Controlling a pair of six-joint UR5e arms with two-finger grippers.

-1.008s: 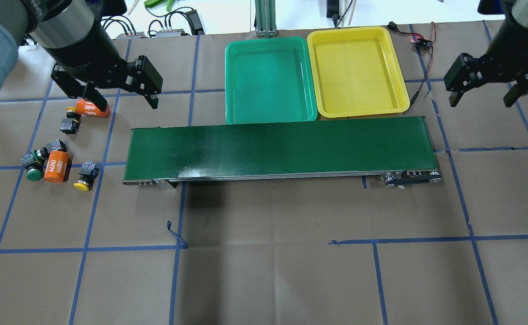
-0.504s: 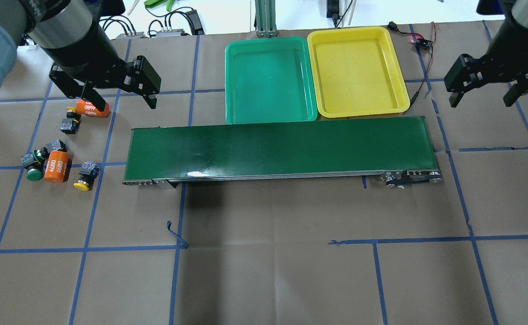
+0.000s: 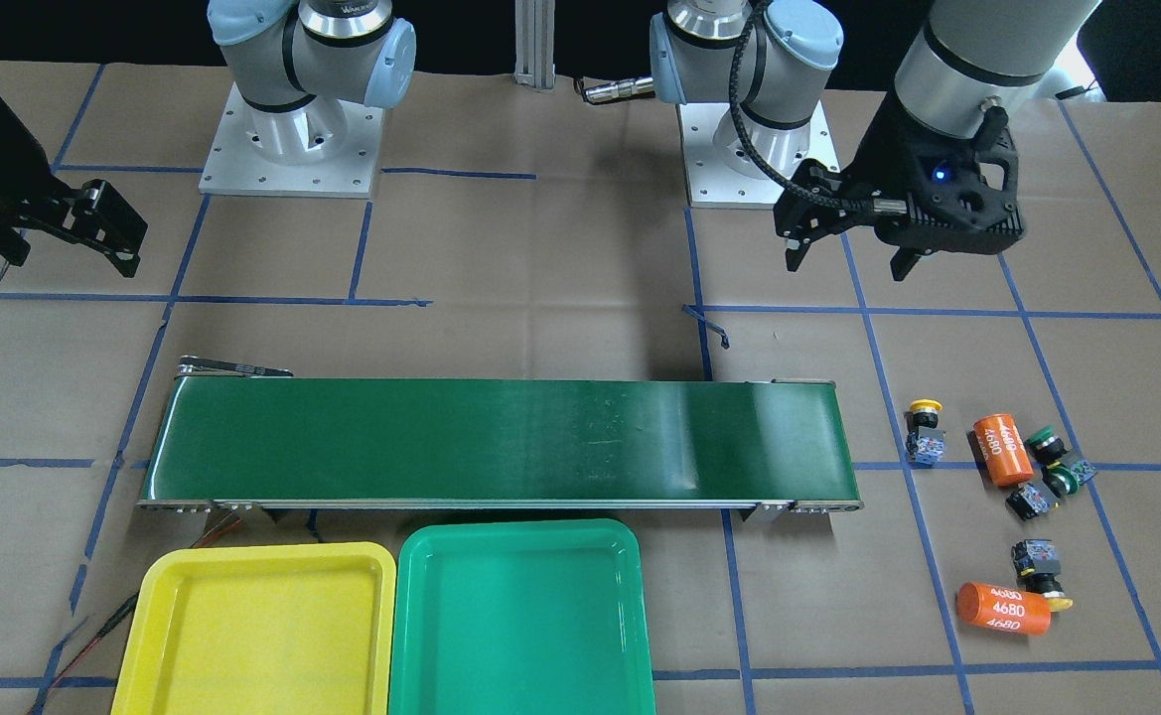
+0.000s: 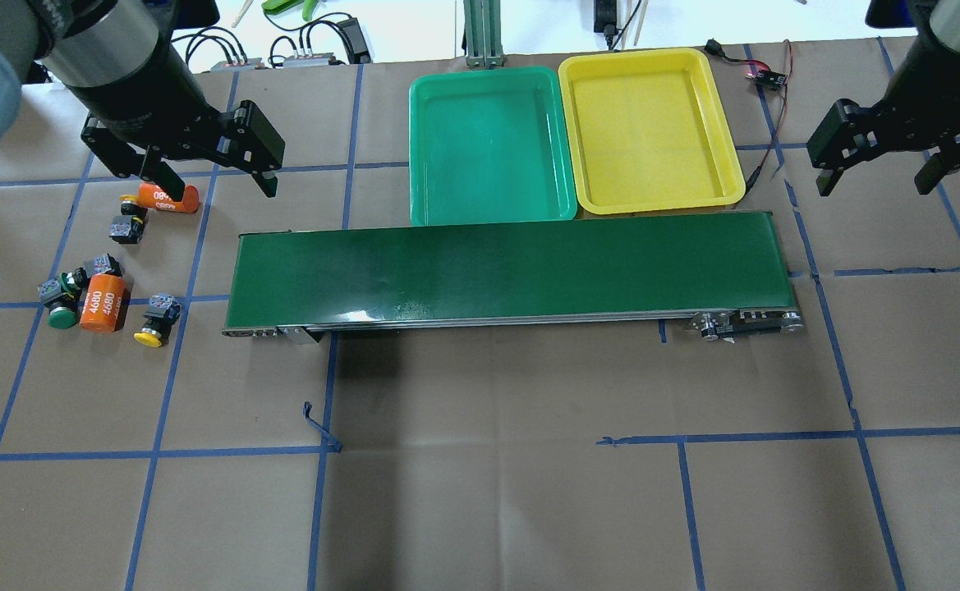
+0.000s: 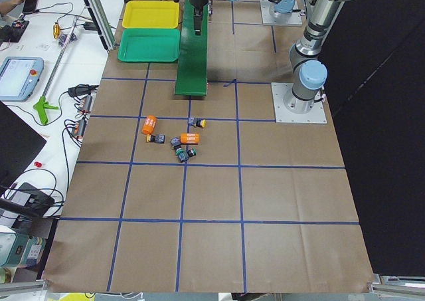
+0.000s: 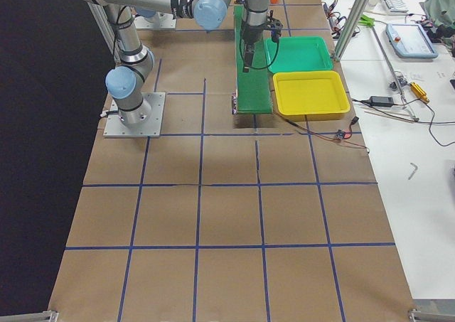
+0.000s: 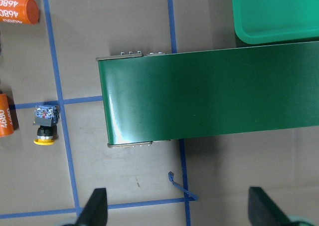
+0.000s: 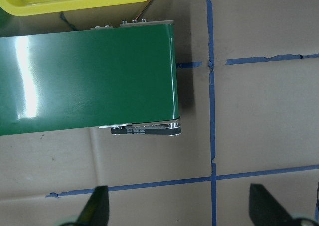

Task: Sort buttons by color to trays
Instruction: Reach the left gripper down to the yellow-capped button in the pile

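Observation:
Four buttons lie on the paper left of the belt. A yellow one [image 4: 153, 322] is nearest the belt and also shows in the left wrist view [image 7: 45, 123]. Another yellow one [image 4: 128, 223] lies by an orange cylinder. Two green ones [image 4: 57, 305] [image 3: 1062, 477] lie close together. The green tray [image 4: 488, 144] and the yellow tray [image 4: 652, 131] stand side by side behind the belt, both empty. My left gripper [image 4: 210, 176] is open and empty, high above the paper behind the buttons. My right gripper [image 4: 875, 182] is open and empty, right of the yellow tray.
A long dark-green conveyor belt [image 4: 512, 267] lies across the middle in front of the trays. Two orange cylinders marked 4680 [image 4: 169, 197] [image 4: 103, 302] lie among the buttons. A red wire with a small board [image 4: 767, 78] runs by the yellow tray.
My left gripper has shifted a little to the left and back. The bright glint on the belt's front edge has become sharper. The right gripper has not moved.

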